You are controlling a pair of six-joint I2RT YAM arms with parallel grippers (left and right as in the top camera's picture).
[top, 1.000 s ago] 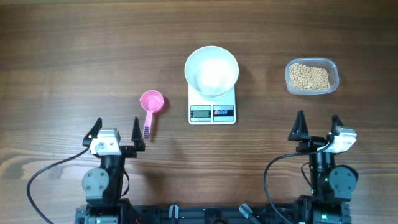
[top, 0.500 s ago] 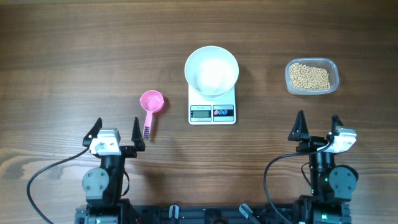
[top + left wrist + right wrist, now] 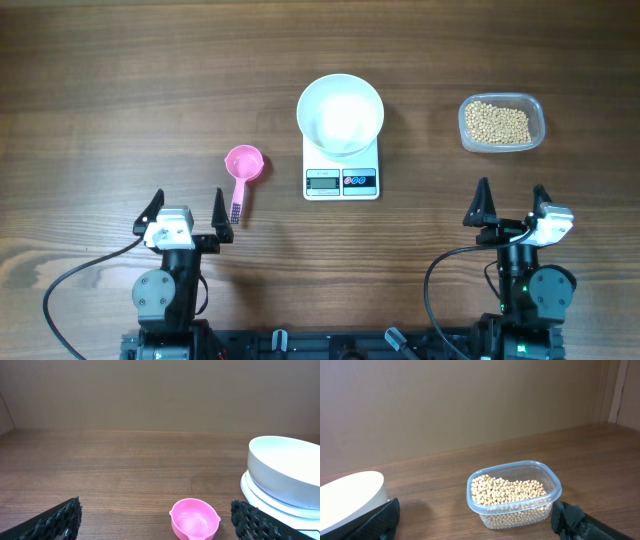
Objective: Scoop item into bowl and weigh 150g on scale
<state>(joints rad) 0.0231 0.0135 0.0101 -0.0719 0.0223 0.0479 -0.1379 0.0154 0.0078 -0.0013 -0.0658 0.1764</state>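
Observation:
The empty white bowl [image 3: 340,113] [image 3: 285,467] [image 3: 350,497] stands on the small white scale [image 3: 341,178] [image 3: 265,505] at the table's middle. Tan beans [image 3: 497,123] [image 3: 507,491] fill a clear plastic tub [image 3: 501,123] [image 3: 514,512] at the right. Left of the scale lies a pink scoop [image 3: 242,172] [image 3: 194,518], cup away from me, handle towards the left arm. My left gripper [image 3: 185,211] [image 3: 155,522] stands open near the front edge, just short of the scoop. Open too, my right gripper [image 3: 511,204] [image 3: 477,520] sits in front of the tub. Neither holds anything.
Both arm bases and their cables sit along the front edge of the wooden table [image 3: 120,80]. A plain brown wall [image 3: 160,390] stands beyond the table's far edge.

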